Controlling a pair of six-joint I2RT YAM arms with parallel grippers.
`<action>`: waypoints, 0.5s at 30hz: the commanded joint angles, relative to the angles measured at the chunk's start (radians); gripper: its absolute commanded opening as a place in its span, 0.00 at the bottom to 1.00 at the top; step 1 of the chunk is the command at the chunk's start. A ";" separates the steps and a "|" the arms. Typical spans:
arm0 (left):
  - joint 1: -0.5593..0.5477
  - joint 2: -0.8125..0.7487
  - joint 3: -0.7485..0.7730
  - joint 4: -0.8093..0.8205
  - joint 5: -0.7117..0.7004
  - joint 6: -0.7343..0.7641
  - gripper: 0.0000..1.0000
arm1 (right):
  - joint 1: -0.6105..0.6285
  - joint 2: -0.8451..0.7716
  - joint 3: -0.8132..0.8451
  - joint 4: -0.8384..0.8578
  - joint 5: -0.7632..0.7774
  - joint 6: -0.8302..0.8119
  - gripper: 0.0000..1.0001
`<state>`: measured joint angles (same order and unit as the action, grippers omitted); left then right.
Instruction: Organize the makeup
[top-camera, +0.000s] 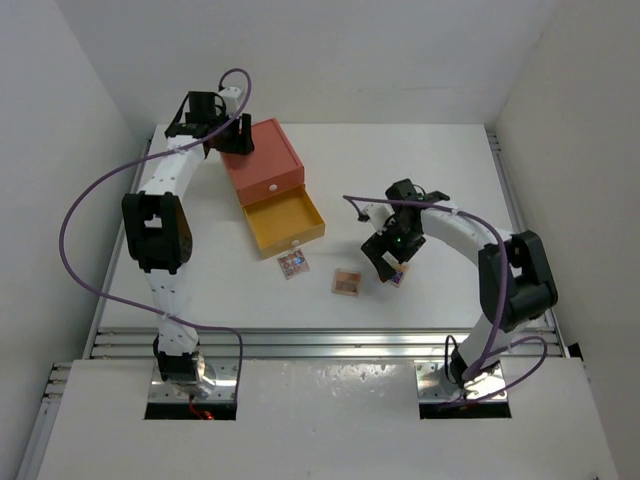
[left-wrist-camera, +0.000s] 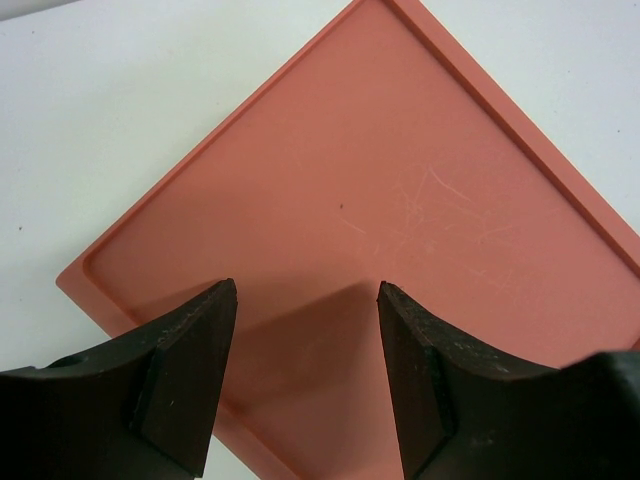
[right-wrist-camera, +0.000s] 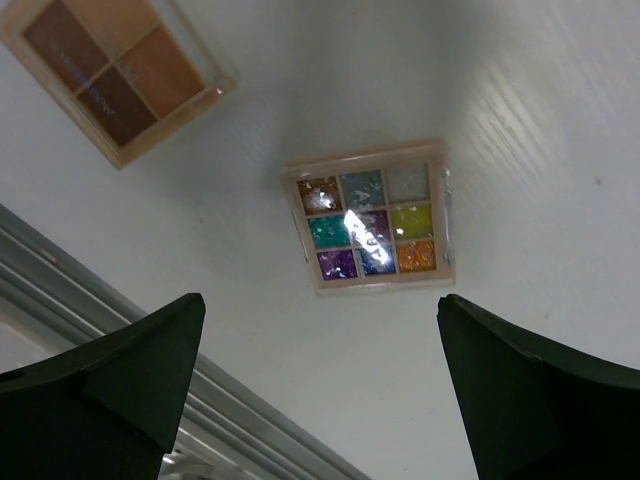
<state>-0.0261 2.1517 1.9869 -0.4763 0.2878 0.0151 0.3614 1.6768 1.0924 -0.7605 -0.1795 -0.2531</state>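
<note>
Hovering left jaws: spread apart with nothing between them, just above the orange lid of the drawer box, at its far left corner; whether they touch the lid cannot be told
Left arm: runs along the left side of the drawer box, with its wrist over the box's far left corner
Drawer box: stands on the white counter; the orange upper drawer is shut and the yellow lower drawer is pulled out toward the near side
Right jaws: spread wide and pinching nothing, hanging over the nine-pan palette, to the right of the drawer box and well apart from it
Nine-pan palette: lies flat and face up on the counter with multicoloured pans; in the wrist view it sits between the two dark fingers, apart from both; from above it is mostly hidden under the right wrist
Four-pan palette: has brown and tan pans and lies flat on the counter, nearer than the drawer box and to the right of the yellow drawer's front, beside the nine-pan palette but not touching it
Third palette: small and multicoloured, lying just in front of the yellow drawer, close to it but apart
Metal rail: runs along the counter's near edge, beyond all three palettes as seen from the drawer box
</note>
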 joint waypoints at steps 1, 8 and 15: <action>0.006 0.016 -0.007 -0.081 -0.022 -0.001 0.65 | 0.008 0.063 0.029 -0.026 -0.052 -0.244 1.00; 0.006 0.034 0.003 -0.081 -0.003 -0.010 0.65 | -0.002 0.178 0.054 0.001 0.015 -0.310 1.00; 0.006 0.034 0.003 -0.081 -0.003 -0.020 0.65 | 0.028 0.228 0.087 -0.002 0.089 -0.325 1.00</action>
<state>-0.0261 2.1525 1.9869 -0.4767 0.2916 0.0143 0.3717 1.8999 1.1595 -0.7689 -0.1200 -0.5404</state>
